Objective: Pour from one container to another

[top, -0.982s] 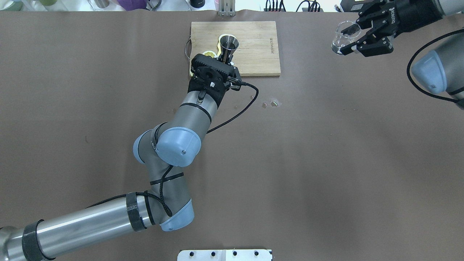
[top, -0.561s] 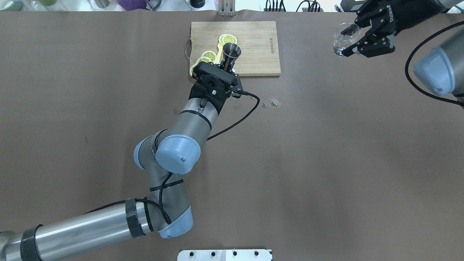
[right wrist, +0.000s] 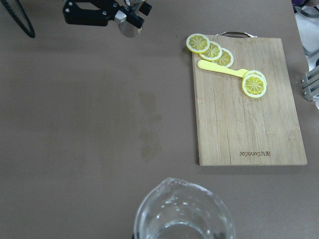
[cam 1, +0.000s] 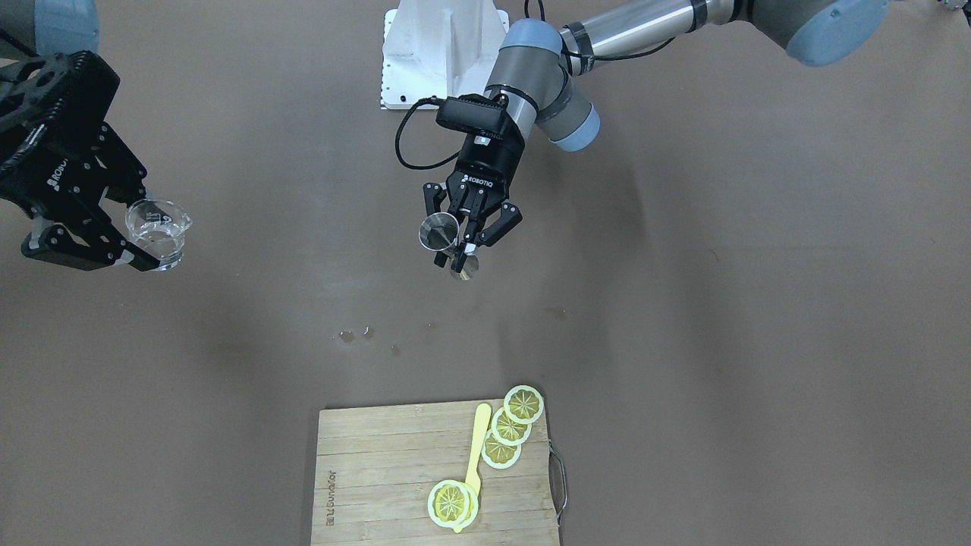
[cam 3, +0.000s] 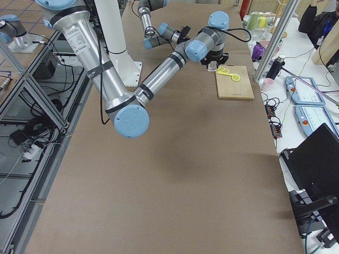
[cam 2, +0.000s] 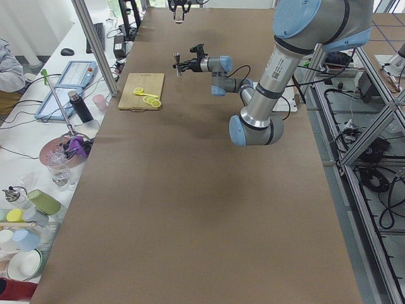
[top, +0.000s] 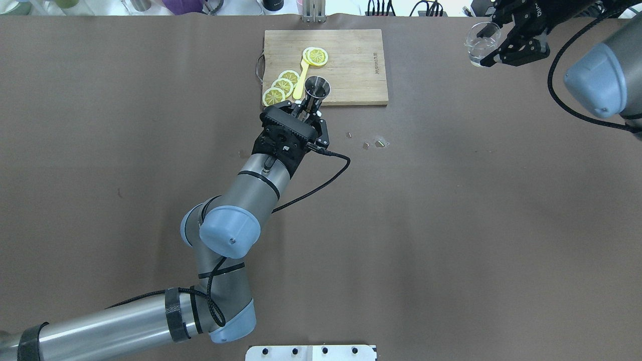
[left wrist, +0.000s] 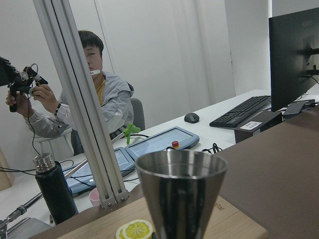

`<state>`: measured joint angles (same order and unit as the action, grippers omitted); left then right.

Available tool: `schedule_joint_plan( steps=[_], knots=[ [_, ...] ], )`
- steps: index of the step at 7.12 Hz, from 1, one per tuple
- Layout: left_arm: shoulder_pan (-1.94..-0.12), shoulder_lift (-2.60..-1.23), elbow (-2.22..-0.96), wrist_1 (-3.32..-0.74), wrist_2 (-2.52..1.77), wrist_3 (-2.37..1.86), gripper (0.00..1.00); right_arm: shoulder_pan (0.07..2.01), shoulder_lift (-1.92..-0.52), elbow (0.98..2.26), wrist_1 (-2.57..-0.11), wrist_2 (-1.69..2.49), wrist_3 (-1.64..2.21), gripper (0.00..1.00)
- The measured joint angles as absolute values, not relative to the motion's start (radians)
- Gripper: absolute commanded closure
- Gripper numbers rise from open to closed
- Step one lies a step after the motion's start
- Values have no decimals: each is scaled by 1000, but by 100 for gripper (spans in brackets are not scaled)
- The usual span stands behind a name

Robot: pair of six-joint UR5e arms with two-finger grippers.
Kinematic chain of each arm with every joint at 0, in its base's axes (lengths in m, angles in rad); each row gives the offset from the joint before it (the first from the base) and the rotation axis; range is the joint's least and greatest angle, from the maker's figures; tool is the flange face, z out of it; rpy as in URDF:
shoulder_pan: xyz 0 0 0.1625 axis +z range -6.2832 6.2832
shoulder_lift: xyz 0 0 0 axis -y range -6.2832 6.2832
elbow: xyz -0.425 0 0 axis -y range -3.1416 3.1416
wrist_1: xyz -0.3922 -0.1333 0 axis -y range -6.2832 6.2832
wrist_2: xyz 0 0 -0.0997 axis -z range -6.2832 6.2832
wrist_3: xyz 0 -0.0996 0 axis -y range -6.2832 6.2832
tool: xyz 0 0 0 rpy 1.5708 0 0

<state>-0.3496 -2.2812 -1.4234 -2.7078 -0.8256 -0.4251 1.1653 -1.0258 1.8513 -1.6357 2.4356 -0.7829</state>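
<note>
"ROBOTIQ" is printed in white on the left gripper [cam 1: 455,249], whose fingers are pinched on the waist of a metal jigger [cam 1: 441,231], held above the brown table [cam 1: 683,341] in the upper centre of the front-facing frame, well apart from the cutting board [cam 1: 379,470] at the bottom edge. The same lettering is seen, partly turned away, on the right gripper [cam 1: 141,231] at the far left of that frame, clamped on a clear glass beaker [cam 1: 158,226]. Printed marks on the beaker are too small to be read, and whether it holds liquid cannot be made out. "Joyoung" is burned into the board near one short edge. Lemon slices [cam 1: 510,426] and a yellow spoon [cam 1: 477,447] are laid on the board, one slice resting in the spoon's bowl. A few small spots [cam 1: 355,334] are seen on the table between jigger and board. In the wrist views the beaker's base and the jigger's lower cone are cut off by the bottom edge. Behind the jigger, a seated operator [left wrist: 97,94] is partly hidden by an aluminium post [left wrist: 79,104].
</note>
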Motion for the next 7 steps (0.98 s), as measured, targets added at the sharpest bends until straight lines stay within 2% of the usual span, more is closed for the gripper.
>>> schedule_joint_plan(
  steps=[3,7],
  knots=[
    [-335,-2295,-1410,-2771,-832,-424,100,1156,-925,1828,-1820,2398,-896,100],
    [-334,-2309,-1402,-2784,-837,-423,100,1091,-801,1759,-1850,2364,-882,100]
  ],
)
